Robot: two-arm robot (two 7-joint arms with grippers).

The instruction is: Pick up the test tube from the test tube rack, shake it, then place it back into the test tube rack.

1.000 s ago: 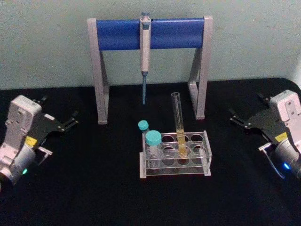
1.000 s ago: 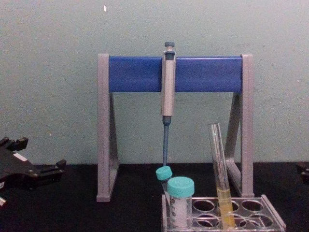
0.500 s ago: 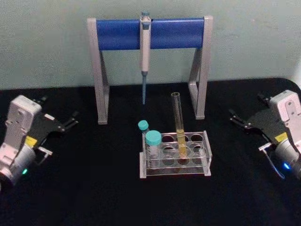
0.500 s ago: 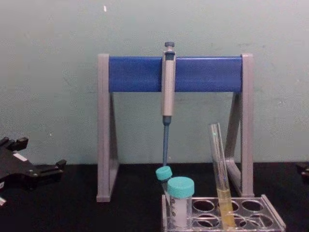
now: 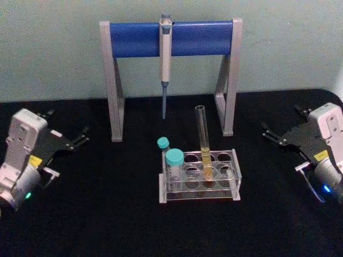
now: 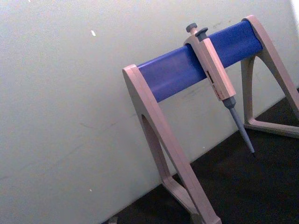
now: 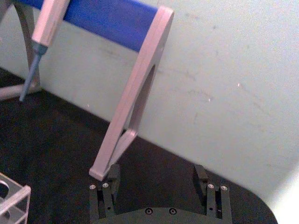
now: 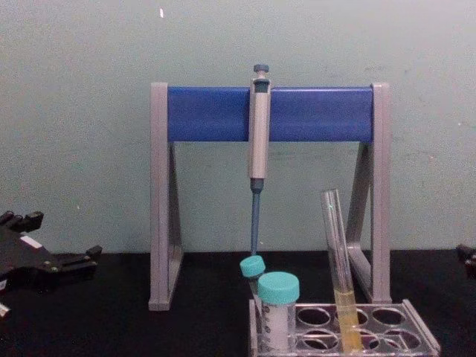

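Observation:
The test tube is a long clear glass tube with yellow liquid in its lower part. It stands slightly tilted in a middle hole of the test tube rack, a low clear plastic rack at the table's centre. From the chest view the test tube rises well above the rack. My left gripper rests open at the far left, well apart from the rack. At the far right, my right gripper also stands open with nothing between its fingers.
Two teal-capped plastic tubes stand in the rack's left end. Behind the rack is a tall grey-and-blue pipette stand with a pipette hanging from its bar. The table is black, with a pale wall behind.

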